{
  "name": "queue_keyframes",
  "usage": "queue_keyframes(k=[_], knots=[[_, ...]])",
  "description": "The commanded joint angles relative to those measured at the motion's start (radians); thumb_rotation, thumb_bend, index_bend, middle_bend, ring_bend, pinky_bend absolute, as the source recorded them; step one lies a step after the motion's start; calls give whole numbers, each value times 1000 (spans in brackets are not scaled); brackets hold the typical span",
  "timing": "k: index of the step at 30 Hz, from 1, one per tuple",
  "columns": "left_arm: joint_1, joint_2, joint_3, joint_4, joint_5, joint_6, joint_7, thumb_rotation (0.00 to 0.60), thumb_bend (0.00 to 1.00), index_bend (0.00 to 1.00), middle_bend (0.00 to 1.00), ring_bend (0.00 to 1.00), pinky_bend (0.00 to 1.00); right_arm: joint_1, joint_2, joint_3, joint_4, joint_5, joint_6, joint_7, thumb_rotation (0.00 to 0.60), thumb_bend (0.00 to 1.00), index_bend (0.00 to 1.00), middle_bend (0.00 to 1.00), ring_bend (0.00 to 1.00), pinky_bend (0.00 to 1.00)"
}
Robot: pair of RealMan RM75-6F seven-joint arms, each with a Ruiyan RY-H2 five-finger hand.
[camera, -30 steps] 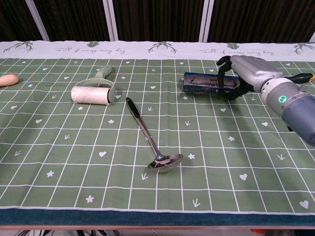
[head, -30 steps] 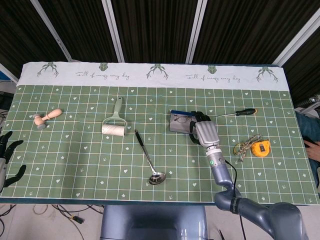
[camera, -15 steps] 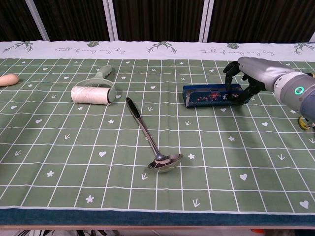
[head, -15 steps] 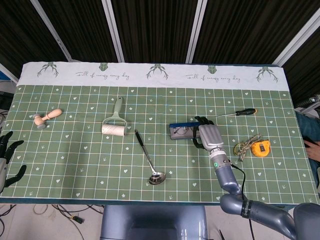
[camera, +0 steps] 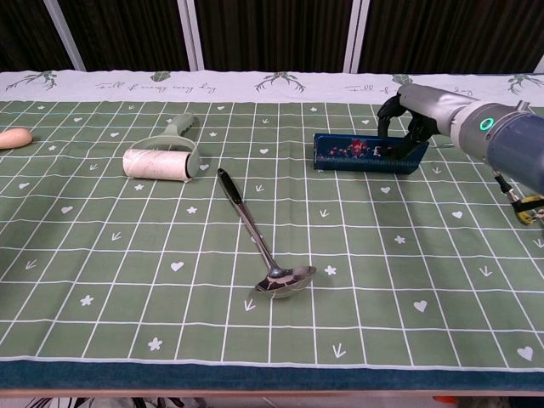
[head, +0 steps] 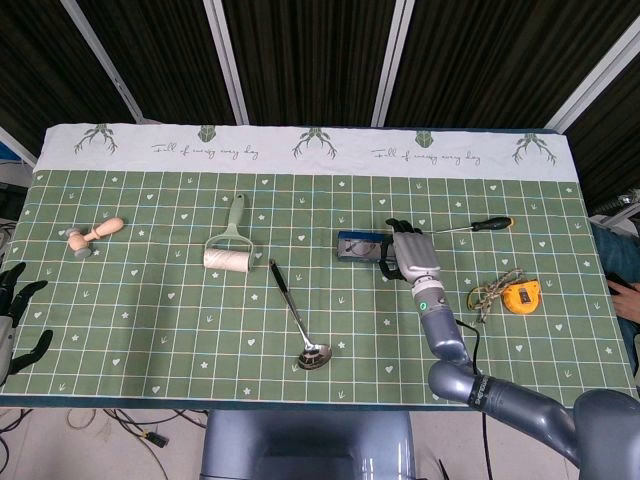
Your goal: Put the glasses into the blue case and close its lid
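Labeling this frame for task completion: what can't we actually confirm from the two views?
- Case's right end: the right robot hand covers it in the chest view; too small in the head view.
- Left robot hand: cut off by the head view's left edge; absent from the chest view.

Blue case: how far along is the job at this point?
Mostly done, it seems. The blue case looks open in the head view, and the glasses show inside. In hand: the right hand rests its fingers on the case's far right end. Left: close the lid fully and withdraw.
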Motion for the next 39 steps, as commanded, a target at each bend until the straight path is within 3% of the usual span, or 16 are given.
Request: queue_keyframes(k=[1, 22, 39], knots=[[0, 0, 0, 1, 1, 1, -1, 600, 317, 192, 0, 0, 0, 15, -10, 8, 22, 12, 1, 6, 600, 606, 683, 161, 137, 222], [1, 1, 2, -1, 0, -1, 2, 600, 317, 192, 0, 0, 0, 117, -58, 39, 198, 94, -38, -17, 600, 606, 678, 160, 128, 222], [2, 2, 3, -3, 2, 1, 2, 600, 316, 192, 0, 0, 0, 186, -96, 44, 334, 202, -107, -78, 600, 606, 507, 157, 123, 222]])
